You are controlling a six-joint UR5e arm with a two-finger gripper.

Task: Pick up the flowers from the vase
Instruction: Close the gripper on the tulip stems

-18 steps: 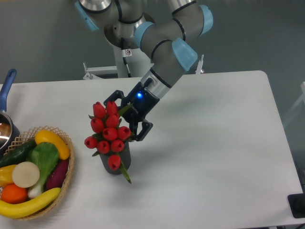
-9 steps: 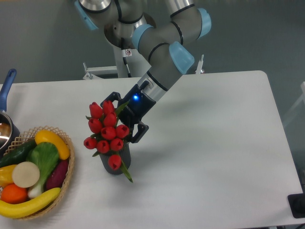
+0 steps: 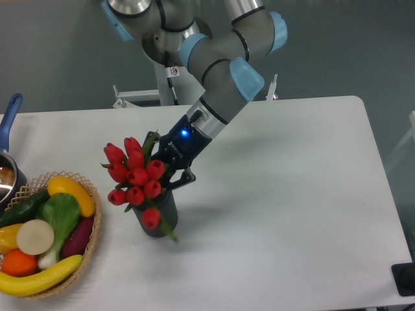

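Since half a second ago, we see the bunch of red artificial tulip buds with green stems (image 3: 134, 176) has swung left, leaning toward the basket, and the black two-finger gripper (image 3: 167, 170) has drawn in against the stems. Its jaws look closed on the stems just above the cup's mouth, though the buds cover most of the fingers and we cannot see the contact itself.

Nearest us, at the left edge, sits the round wicker basket (image 3: 94, 220) of plastic fruit and vegetables; its lower left side is cut off by the frame. Just right of it stands the small dark grey ribbed cup (image 3: 162, 219), upright on the white table (image 3: 292, 194). The stems still reach down into it, and one bud hangs over its front rim, hiding the mouth. A leaf tip pokes out low on its right.

Farther back on the left, only a blue handle and a slice of the metal pot (image 3: 8, 155) show.

The grey arm with blue joint caps (image 3: 227, 71) slants down and leftward from its base behind the table, with a blue light glowing at the wrist.
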